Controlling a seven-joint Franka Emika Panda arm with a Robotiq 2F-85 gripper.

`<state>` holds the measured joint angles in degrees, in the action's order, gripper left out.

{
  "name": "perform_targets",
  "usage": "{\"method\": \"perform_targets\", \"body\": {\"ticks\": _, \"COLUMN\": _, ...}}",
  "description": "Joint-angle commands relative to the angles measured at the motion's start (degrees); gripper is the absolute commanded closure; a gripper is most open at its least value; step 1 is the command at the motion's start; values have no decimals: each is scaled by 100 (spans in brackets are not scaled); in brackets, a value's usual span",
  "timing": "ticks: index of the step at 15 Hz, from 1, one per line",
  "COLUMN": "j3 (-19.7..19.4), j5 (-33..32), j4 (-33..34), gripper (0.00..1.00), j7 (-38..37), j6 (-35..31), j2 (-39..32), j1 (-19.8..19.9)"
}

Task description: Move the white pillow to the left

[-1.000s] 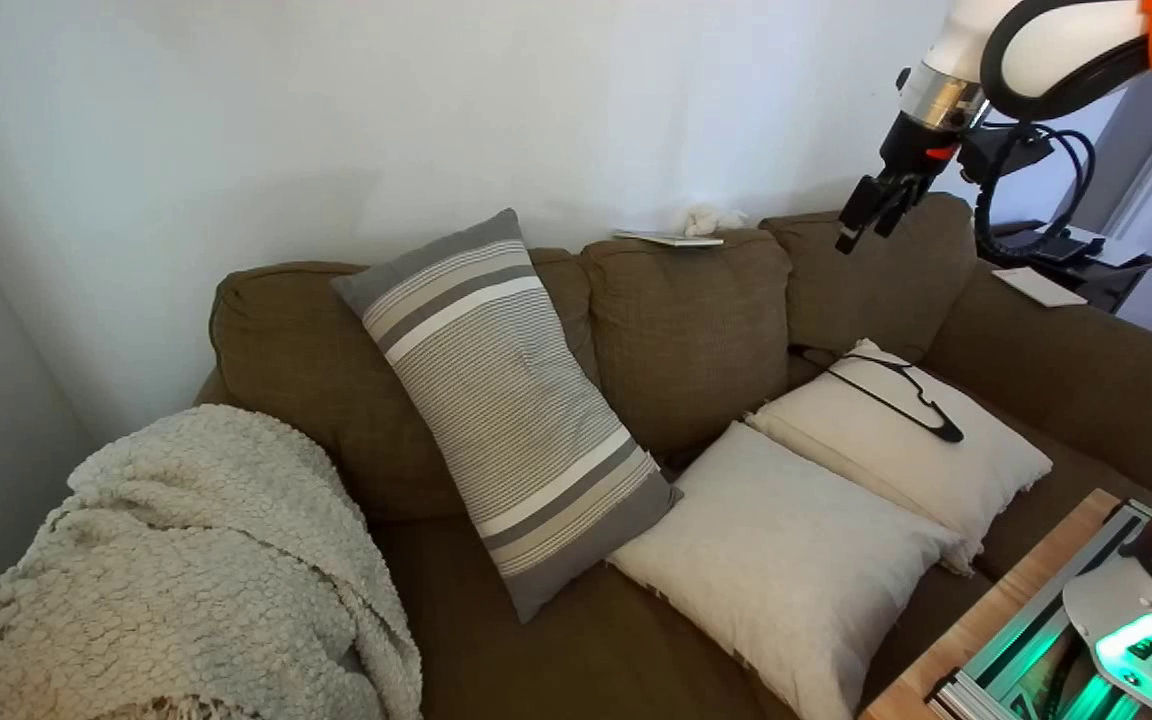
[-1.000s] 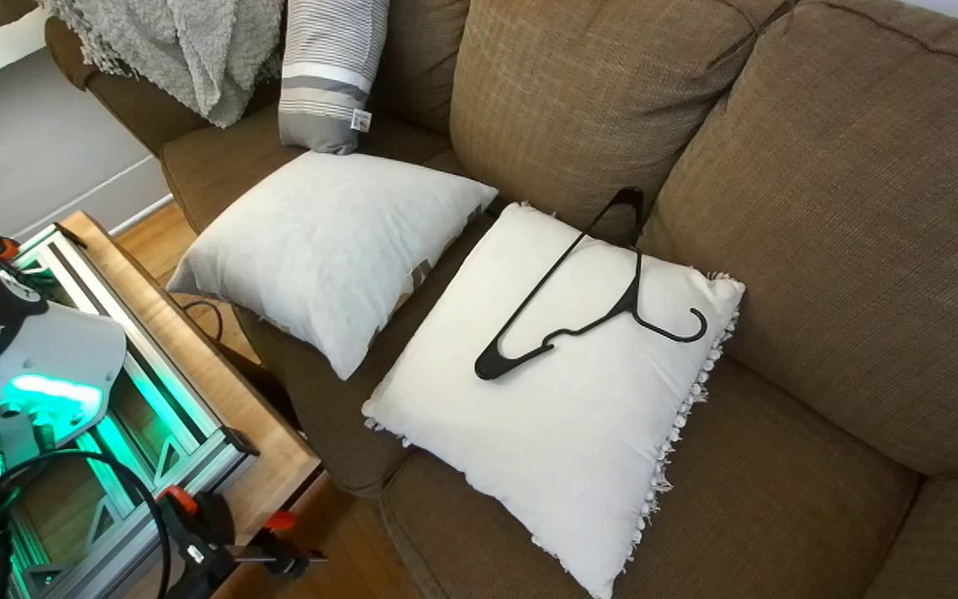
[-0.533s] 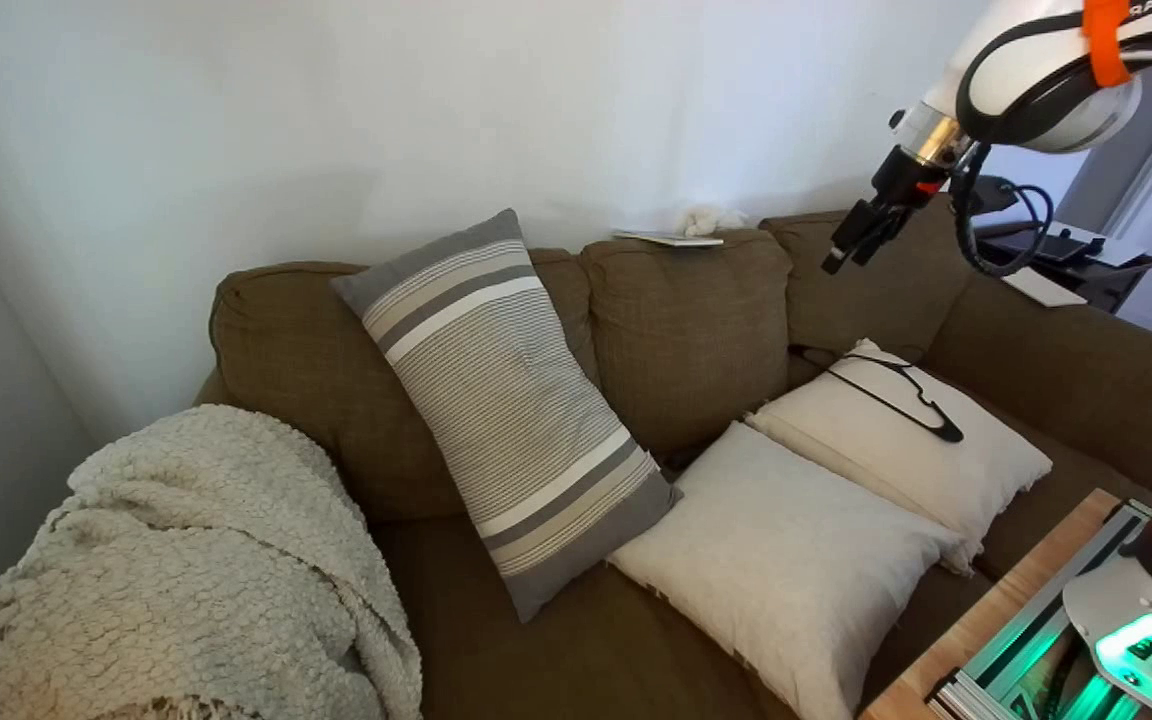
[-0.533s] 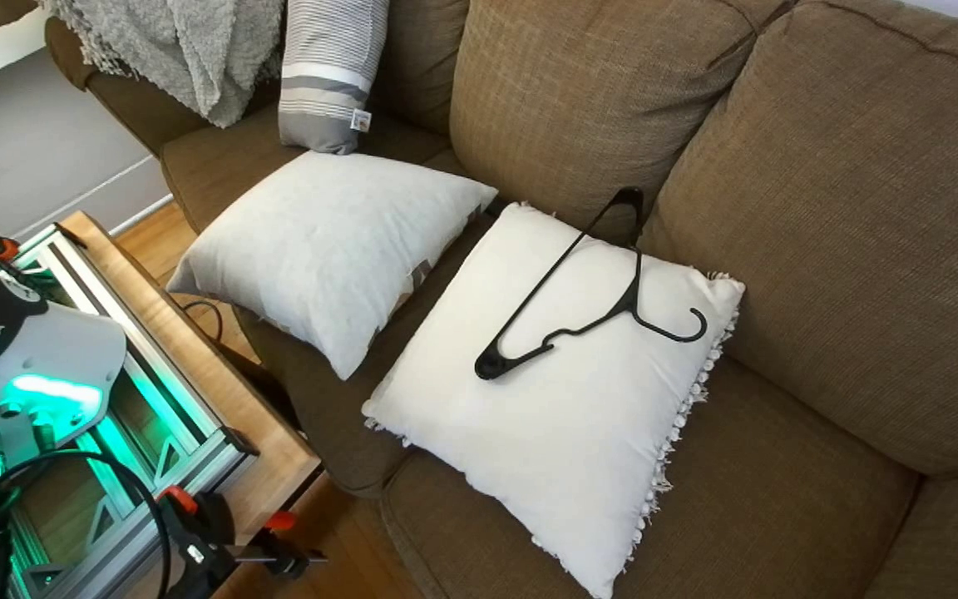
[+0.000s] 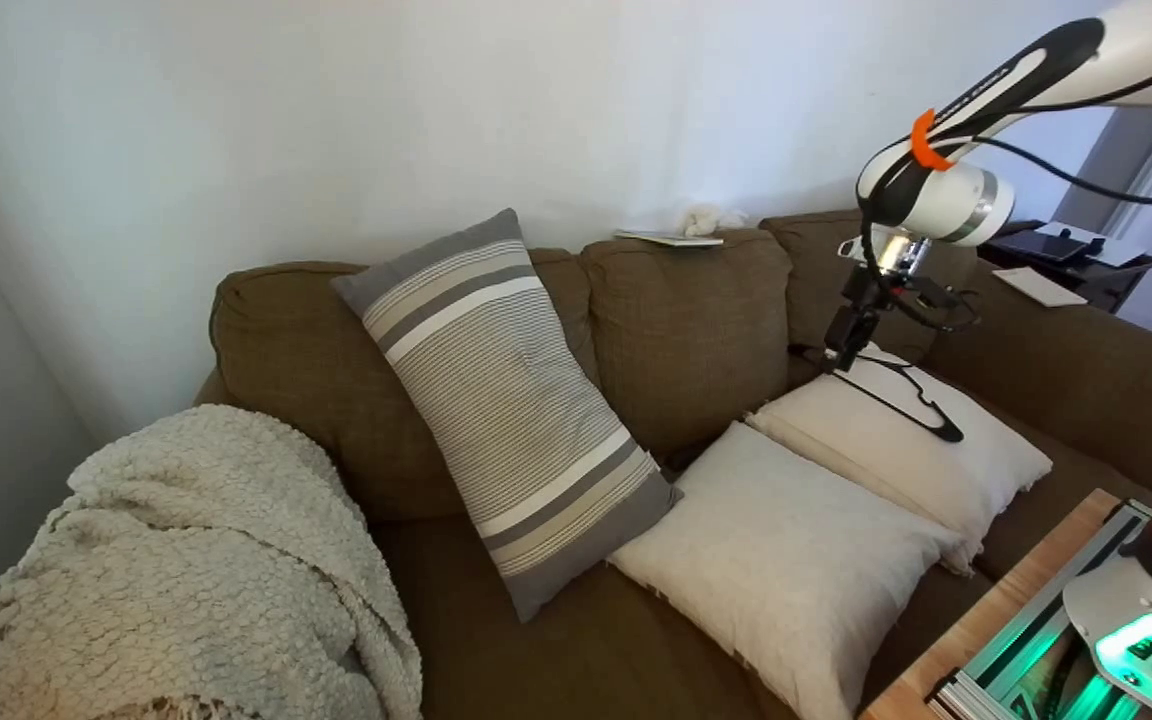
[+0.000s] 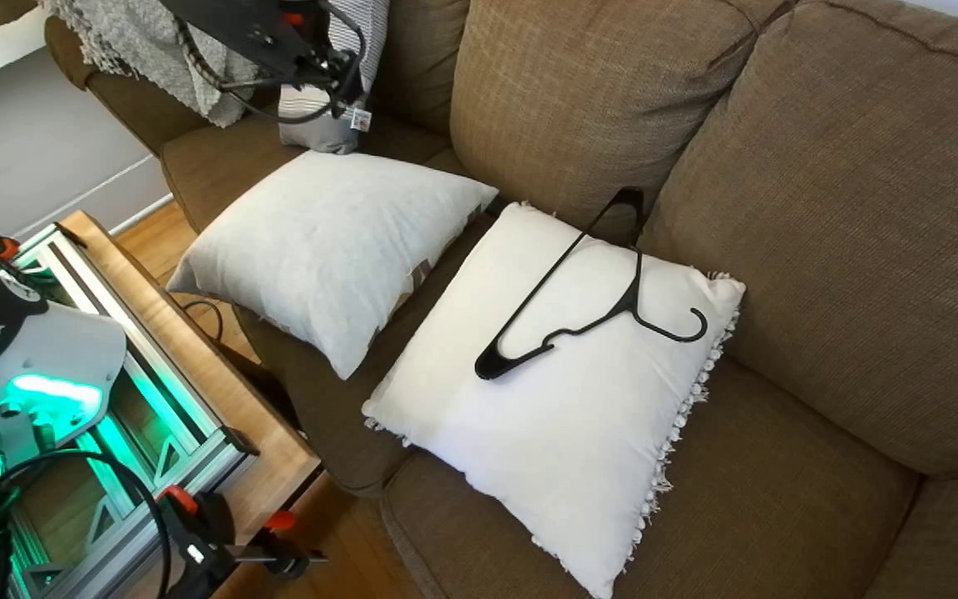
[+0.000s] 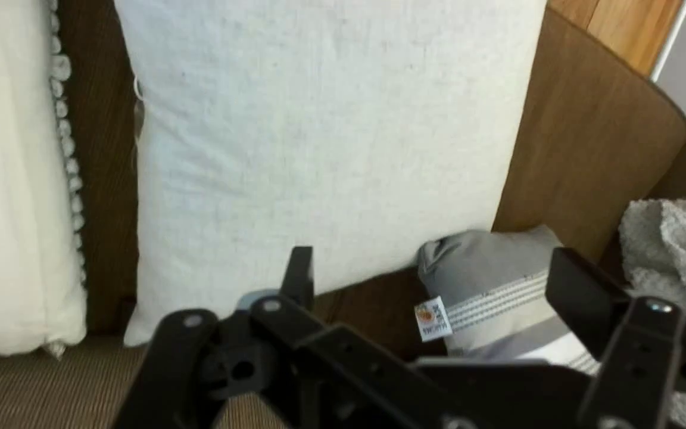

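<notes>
The plain white pillow [image 5: 786,560] lies on the sofa seat in the middle of the pillow row, and both exterior views show it [image 6: 321,241]. In the wrist view this white pillow [image 7: 331,137] fills the upper middle. My gripper [image 7: 435,277] stands wide open in the air, nothing between its fingers. Behind the gap show the pillow's lower edge and a striped pillow's tagged corner. An exterior view has the gripper [image 5: 843,358] pointing down above the sofa; elsewhere only dark wrist parts [image 6: 279,42] enter at the top.
A grey striped pillow [image 5: 516,410] leans on the sofa back, its corner against the white one. Another white pillow [image 6: 545,433], with tasselled edges, carries a black hanger [image 6: 591,329]. A fluffy blanket [image 5: 196,570] covers the sofa's end. The robot's wooden table [image 6: 271,449] stands at the sofa's front.
The arm has reached out and my gripper has come down toward the sofa; its wrist parts have entered an exterior view at the top. Pillows and hanger have stayed put.
</notes>
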<state>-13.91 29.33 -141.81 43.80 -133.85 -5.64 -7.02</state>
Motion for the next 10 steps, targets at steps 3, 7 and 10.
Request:
{"method": "perform_targets", "body": {"ticks": 3, "j3": 762, "j5": -224, "j4": 714, "gripper": 0, "j7": -80, "j6": 602, "j2": -1003, "j1": 981}}
{"method": "perform_targets", "body": {"ticks": 7, "j3": 844, "j5": -277, "j4": 1127, "gripper": 0, "j7": -105, "j6": 746, "j2": -1497, "j1": 1128}}
{"method": "perform_targets", "body": {"ticks": 10, "j3": 861, "j5": -273, "j4": 1137, "gripper": 0, "j7": -109, "j6": 753, "j2": -1476, "j1": 1121}}
